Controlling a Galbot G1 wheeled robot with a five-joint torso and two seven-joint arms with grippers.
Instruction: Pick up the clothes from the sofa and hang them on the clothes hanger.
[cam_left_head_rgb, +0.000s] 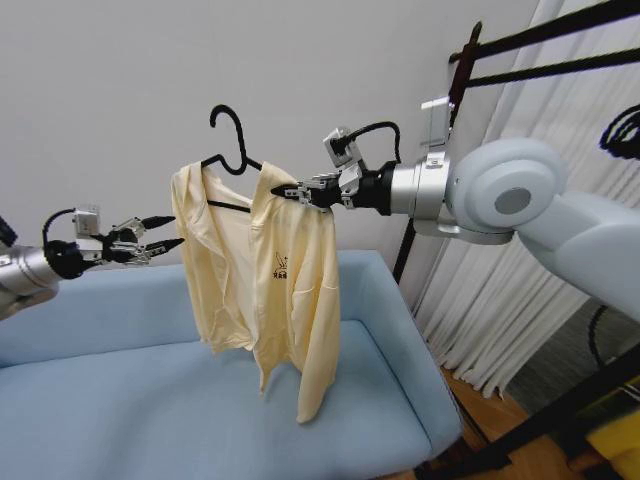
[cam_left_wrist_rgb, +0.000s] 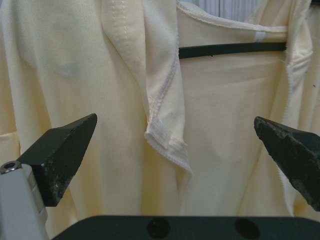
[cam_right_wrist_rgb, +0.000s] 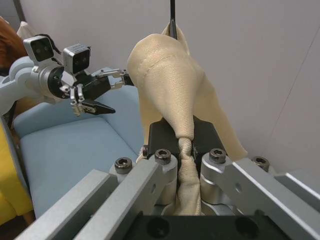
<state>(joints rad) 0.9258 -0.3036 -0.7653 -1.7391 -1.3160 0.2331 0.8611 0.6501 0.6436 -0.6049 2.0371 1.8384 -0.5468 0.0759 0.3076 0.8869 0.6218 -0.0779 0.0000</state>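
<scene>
Behind everything, wall (cam_left_head_rgb: 100, 80): plain white, fills head view from 9 to 12 o'clock.
Sofa (cam_left_head_rgb: 120, 400): light blue, spans 6 to 9 o'clock in head view; seat bare under the garment. Also in R wrist view (cam_right_wrist_rgb: 75, 150).
Curtain (cam_left_head_rgb: 500, 300): pale, pleated, at 3 to 4 o'clock, beside sofa's R end.
Clothes rack (cam_left_head_rgb: 560, 25): black bars at 1 to 2 o'clock, w/ a black upright running down behind sofa's R end.
Shirt (cam_left_head_rgb: 290, 270): pale yellow, small print on chest; on the hanger, in mid-air at centre, above sofa seat and clear of it, well apart from the rack. One sleeve droops toward 6 o'clock. Fills L wrist view (cam_left_wrist_rgb: 75, 60), a hemmed edge folded at centre; bunched in R wrist view (cam_right_wrist_rgb: 165, 75).
Hanger (cam_left_head_rgb: 240, 148): black, hook sticking up at 11 o'clock from shirt's neck opening, not hooked on anything. Crossbar visible inside collar (cam_left_wrist_rgb: 230, 48); stem above fabric (cam_right_wrist_rgb: 172, 20).
Right gripper (cam_left_head_rgb: 290, 191): arm reaches in from 3 o'clock; fingers clamped tight on twisted shirt fabric at shoulder nearest the rack (cam_right_wrist_rgb: 185, 145), carrying shirt + hanger.
Left gripper (cam_left_head_rgb: 168, 231): at 9 o'clock, just beside shirt's other shoulder, not touching; fingers spread wide, nothing between them, facing the fabric (cam_left_wrist_rgb: 175, 122). Seen over sofa from R wrist (cam_right_wrist_rgb: 119, 91).
</scene>
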